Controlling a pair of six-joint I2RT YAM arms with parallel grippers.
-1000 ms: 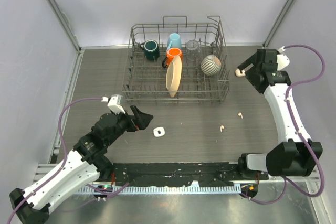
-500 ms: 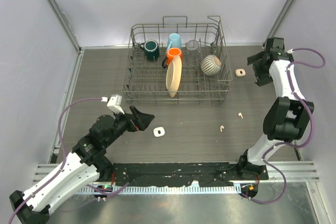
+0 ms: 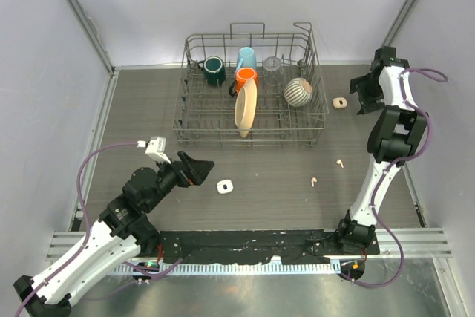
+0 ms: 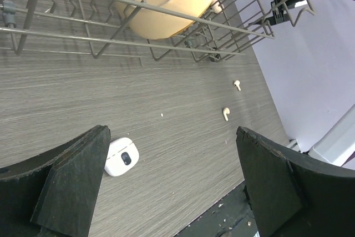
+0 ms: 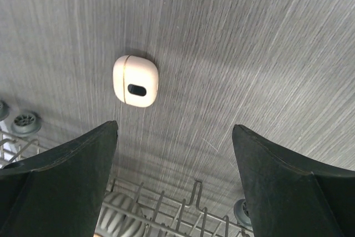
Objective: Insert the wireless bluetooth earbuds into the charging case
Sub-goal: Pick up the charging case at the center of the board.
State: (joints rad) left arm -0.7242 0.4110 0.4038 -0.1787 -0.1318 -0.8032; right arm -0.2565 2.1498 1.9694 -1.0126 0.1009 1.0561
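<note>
Earbuds, two that I can see, lie loose on the table, not in any case. Close to the arms, the left gripper hangs wide open with nothing in it, just beside a white case. The two lie further right, a little apart. Far back, the right gripper is open too, over a cream case next to the dish rack. Nothing is in yet, so I think the whole job is left.
</note>
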